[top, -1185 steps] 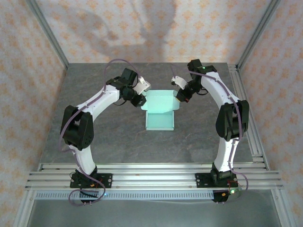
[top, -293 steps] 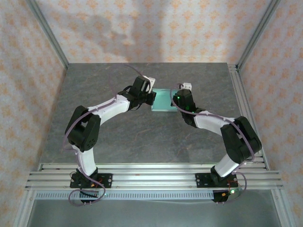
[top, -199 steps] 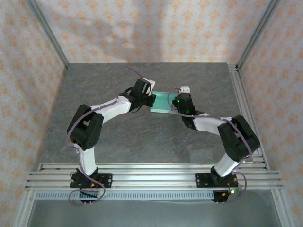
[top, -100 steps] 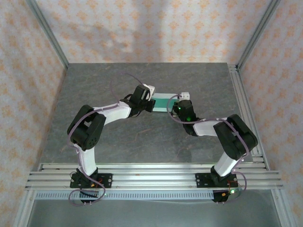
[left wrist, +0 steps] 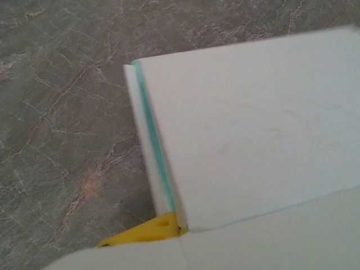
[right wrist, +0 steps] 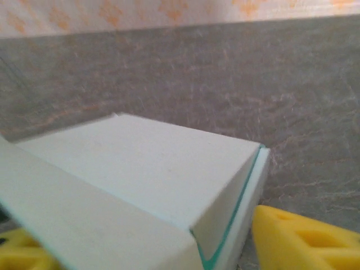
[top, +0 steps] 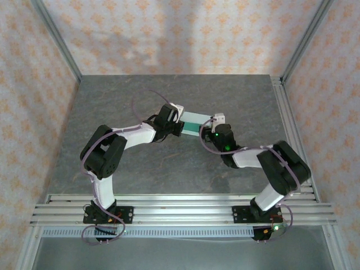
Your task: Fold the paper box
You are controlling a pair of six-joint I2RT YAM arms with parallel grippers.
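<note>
The paper box (top: 193, 121) is pale mint-blue thin card, folded into a shallow rectangular form, the lid's front flap still sticking out. It sits near the middle of the bench (top: 112, 112), slightly toward the far side, with its long axis running left to right. The top panel is plain and smooth. A thin teal line marks the seam at each short end.

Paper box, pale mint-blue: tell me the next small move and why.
Probably draw the right jaws straight back off the pale mint-blue card paper box. It looks not fully shut, the lid's front flap still untucked. The right jaws stand open astride one corner, and the left jaws seem clamped on the other end, so it should stay put.
</note>
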